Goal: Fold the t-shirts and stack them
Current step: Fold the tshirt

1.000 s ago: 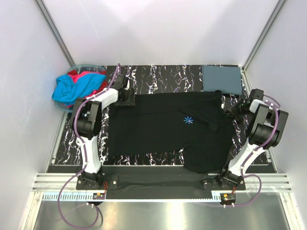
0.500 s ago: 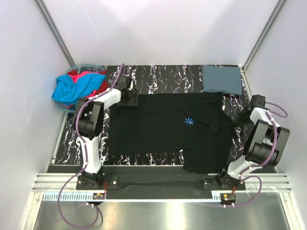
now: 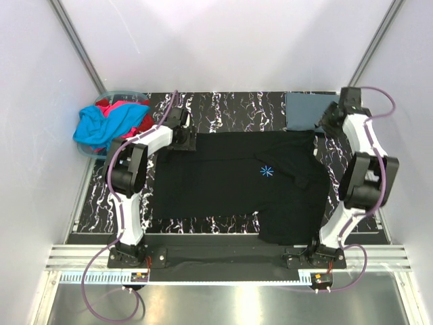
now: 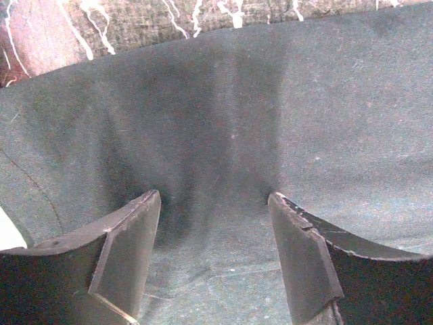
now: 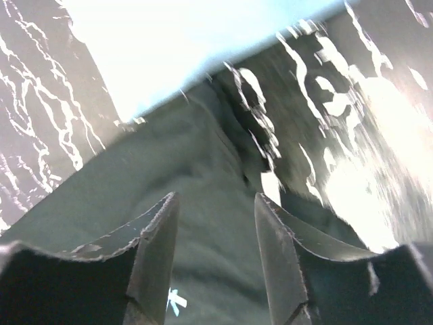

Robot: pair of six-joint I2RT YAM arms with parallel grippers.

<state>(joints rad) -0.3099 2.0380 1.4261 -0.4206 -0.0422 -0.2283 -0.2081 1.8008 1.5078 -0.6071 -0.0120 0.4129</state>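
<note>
While the black t-shirt [image 3: 230, 183] lies spread, left claw [image 4: 213, 198] and right claw [image 5: 216, 196] stand open.

A black t-shirt [image 3: 230, 183] lies spread on the table [image 3: 230, 108], a folded slate shirt [image 3: 308, 112] near the right hand [image 3: 331, 118]

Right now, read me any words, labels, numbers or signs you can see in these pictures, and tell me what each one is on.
No words or numbers can be read in any view.
Sign only: a light-blue starburst printed on the black shirt, with no lettering beside it.
Small coloured tags by the arm bases: too small to read.
</note>
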